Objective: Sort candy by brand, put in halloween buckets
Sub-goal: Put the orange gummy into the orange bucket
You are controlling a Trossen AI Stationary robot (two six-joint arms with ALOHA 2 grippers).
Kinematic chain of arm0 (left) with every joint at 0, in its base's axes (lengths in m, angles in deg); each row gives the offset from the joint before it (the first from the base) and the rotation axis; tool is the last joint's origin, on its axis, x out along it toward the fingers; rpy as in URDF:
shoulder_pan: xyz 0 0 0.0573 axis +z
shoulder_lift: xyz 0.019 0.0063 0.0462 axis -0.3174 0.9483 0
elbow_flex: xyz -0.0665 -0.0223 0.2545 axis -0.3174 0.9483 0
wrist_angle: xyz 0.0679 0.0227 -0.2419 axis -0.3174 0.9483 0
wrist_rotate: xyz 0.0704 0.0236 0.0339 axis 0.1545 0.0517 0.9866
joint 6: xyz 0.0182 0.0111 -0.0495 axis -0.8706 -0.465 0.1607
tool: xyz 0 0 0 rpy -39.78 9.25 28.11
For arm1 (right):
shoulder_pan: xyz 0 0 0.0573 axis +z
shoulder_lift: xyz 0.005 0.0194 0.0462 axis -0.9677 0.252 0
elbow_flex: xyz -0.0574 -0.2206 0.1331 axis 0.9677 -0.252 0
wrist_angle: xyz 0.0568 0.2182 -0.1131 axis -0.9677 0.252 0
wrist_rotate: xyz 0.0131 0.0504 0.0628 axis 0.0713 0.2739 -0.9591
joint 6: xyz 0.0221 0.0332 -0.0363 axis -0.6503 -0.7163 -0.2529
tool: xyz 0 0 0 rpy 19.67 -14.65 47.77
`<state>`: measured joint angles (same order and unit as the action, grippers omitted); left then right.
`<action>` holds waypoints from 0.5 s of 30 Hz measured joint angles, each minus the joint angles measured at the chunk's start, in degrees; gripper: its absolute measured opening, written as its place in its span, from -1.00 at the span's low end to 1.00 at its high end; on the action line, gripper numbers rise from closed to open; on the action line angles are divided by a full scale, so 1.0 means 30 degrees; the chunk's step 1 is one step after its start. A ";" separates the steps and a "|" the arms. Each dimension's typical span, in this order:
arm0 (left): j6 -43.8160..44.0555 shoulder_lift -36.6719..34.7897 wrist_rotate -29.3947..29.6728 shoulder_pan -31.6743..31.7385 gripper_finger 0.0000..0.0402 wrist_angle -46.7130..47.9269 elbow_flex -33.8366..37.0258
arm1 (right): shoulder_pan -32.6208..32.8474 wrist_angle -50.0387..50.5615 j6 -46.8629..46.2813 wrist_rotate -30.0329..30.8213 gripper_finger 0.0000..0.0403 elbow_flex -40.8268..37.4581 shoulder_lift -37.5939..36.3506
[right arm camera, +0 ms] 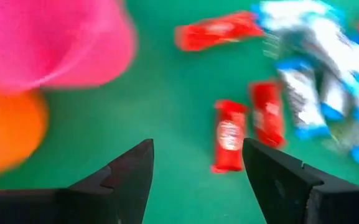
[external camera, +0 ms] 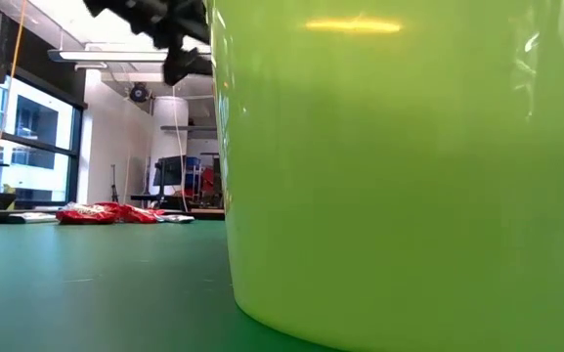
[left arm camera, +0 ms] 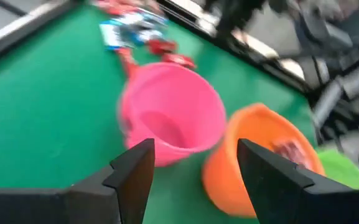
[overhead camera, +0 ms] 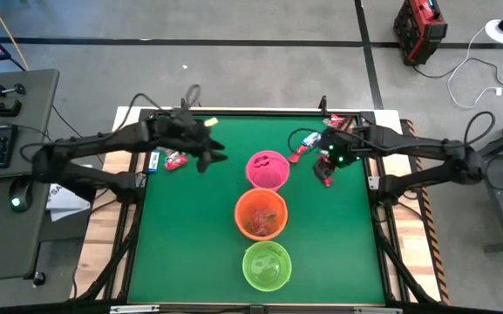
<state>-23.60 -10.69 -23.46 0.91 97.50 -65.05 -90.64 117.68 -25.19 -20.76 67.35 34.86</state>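
Note:
Three buckets stand in a row down the table's middle: pink (overhead camera: 267,170) farthest, orange (overhead camera: 261,215), lime green (overhead camera: 267,265) nearest. Red and blue-and-white candy (overhead camera: 168,160) lies left of the pink bucket, and more candy (overhead camera: 303,152) lies right of it. My left gripper (left arm camera: 195,149) hovers open, left of the pink bucket (left arm camera: 170,112), pointing toward it, with nothing between its fingers. My right gripper (right arm camera: 198,146) hangs open above the right pile, over two red packets (right arm camera: 231,134) beside blue-and-white ones (right arm camera: 316,74). The orange bucket (left arm camera: 260,155) holds reddish candy.
The green bucket (external camera: 399,166) fills most of the low view, with red candy (external camera: 106,212) on the mat far behind it. More candy (overhead camera: 334,122) lies at the table's far right edge. Bare green mat lies on both sides of the bucket row.

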 joint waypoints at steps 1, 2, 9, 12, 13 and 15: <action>0.0545 -0.0494 -0.0007 0.0320 0.08 -0.0639 0.0784 | -0.0604 -0.0097 -0.0863 0.0439 0.18 -0.0476 -0.0175; 0.1215 -0.0916 -0.0024 0.0557 0.08 -0.1232 0.1587 | -0.1301 -0.0103 -0.1691 0.0877 0.18 -0.0845 -0.0226; 0.4794 -0.1709 -0.0105 0.0795 0.08 -0.5064 0.5382 | -0.7495 -0.0496 -0.1218 0.1557 0.18 -0.1537 0.1943; 0.5509 -0.1552 -0.0117 0.0468 0.08 -0.5740 0.5845 | -0.9876 -0.0560 0.0133 0.1536 0.18 -0.0965 0.3878; 0.5523 -0.1574 -0.0124 0.0365 0.08 -0.5720 0.5872 | -1.0525 -0.0530 0.0596 0.1526 0.18 -0.0756 0.4565; 0.5521 -0.1596 -0.0160 0.0147 0.08 -0.5996 0.5867 | -1.1735 -0.0378 0.1365 0.1524 0.18 -0.0271 0.5950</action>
<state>-7.04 -15.48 -23.94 1.36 79.51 -47.44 -125.84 116.54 -21.09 -16.19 66.54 52.71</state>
